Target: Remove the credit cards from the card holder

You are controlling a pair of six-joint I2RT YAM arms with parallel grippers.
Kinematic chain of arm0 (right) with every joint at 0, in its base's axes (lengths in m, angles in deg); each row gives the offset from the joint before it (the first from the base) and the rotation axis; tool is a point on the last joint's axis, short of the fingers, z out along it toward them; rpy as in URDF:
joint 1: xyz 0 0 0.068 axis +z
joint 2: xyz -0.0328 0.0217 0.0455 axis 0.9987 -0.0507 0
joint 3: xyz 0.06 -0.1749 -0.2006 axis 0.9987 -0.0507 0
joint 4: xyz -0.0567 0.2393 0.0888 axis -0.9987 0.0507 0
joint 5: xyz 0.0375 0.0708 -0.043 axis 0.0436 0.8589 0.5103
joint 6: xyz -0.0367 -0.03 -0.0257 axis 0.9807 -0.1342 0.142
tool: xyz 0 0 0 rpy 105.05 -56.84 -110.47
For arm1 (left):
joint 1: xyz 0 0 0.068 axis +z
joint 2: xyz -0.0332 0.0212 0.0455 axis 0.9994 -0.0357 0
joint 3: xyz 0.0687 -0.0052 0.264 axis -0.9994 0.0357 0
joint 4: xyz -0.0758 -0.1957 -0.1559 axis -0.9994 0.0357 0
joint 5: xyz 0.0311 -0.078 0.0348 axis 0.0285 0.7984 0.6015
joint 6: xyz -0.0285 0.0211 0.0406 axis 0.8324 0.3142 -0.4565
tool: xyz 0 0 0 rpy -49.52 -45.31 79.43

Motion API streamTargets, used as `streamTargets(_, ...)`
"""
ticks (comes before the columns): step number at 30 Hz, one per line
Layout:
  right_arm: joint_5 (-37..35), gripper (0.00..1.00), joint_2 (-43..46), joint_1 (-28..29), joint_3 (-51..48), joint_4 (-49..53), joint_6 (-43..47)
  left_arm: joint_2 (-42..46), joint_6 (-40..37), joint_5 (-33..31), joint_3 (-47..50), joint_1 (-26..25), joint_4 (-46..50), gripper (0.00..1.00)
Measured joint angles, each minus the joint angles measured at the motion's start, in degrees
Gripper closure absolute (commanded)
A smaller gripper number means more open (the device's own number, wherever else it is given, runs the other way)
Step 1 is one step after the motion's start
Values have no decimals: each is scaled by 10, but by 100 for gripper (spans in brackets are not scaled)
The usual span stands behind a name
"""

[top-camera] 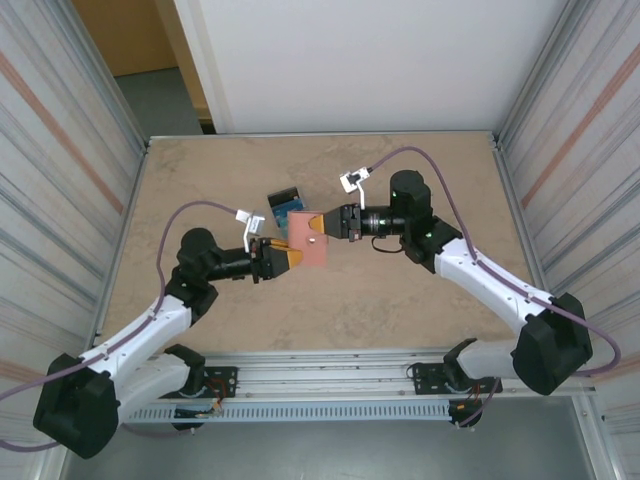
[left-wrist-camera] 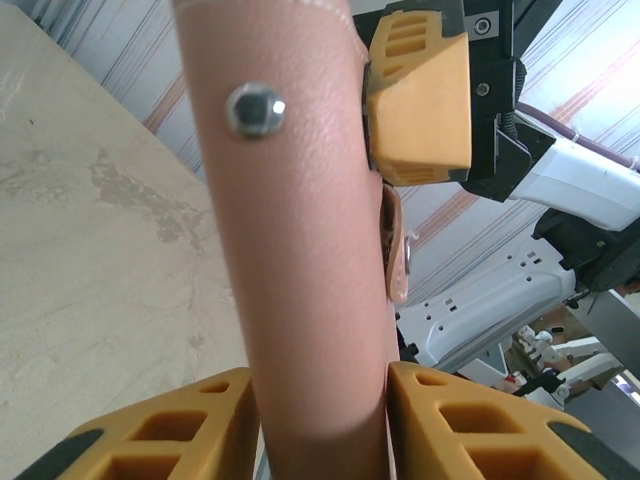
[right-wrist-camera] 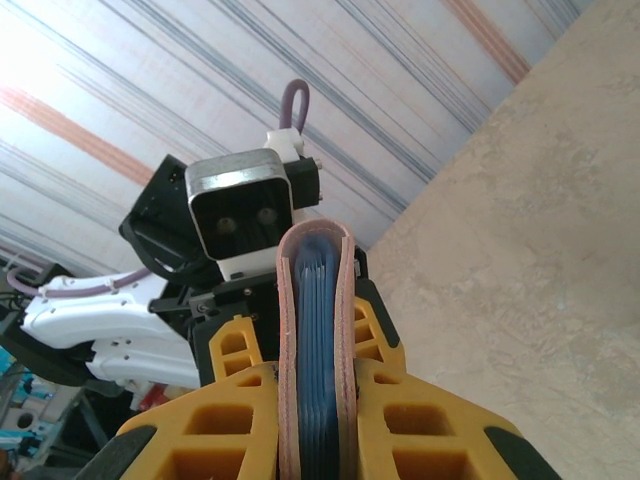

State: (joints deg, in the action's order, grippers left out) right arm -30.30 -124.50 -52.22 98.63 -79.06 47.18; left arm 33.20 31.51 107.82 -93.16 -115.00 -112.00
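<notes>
The salmon-pink card holder (top-camera: 311,241) hangs above the table's middle, gripped from one end. My left gripper (top-camera: 283,258) is closing on its near-left end, and my right gripper (top-camera: 332,224) is shut on its far-right end. In the left wrist view the card holder (left-wrist-camera: 300,250) rises between my left gripper's (left-wrist-camera: 320,430) fingers, showing a metal snap (left-wrist-camera: 255,108) and the pink tab (left-wrist-camera: 396,250). The right wrist view has the card holder (right-wrist-camera: 290,330) edge-on in my right gripper (right-wrist-camera: 317,420), folded. Blue layers (right-wrist-camera: 318,340) sit between its leaves; I cannot tell credit cards from lining.
A fanned pile of blue, teal and black flat pieces (top-camera: 285,204) lies on the table just behind the card holder. Striped walls (top-camera: 60,150) close in the left and right sides. Bare tabletop (top-camera: 400,300) spreads in front of the grippers.
</notes>
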Motion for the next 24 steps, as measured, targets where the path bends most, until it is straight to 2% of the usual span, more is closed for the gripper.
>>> streamTargets(5,0,100,-7,0,0,2,1,-8,-3,-2,-2,-7,5,93)
streamTargets(7,-3,93,-7,-1,1,9,3,-8,-4,-2,-5,-7,11,99)
streamTargets(9,-10,86,-7,0,5,25,12,-8,-6,-4,-7,-7,22,100)
streamTargets(10,-16,78,-7,0,8,39,19,-8,-9,-6,-8,-8,30,100)
streamTargets(12,-36,71,-5,3,16,71,33,-6,-18,-16,-10,-10,50,100)
streamTargets(14,-74,58,3,9,22,111,47,-2,-34,-31,-14,-14,75,100)
streamTargets(18,-178,52,31,21,33,192,69,3,-59,-65,-17,-19,117,100)
streamTargets(24,-348,55,52,74,54,282,91,1,-69,-135,-20,-20,164,100)
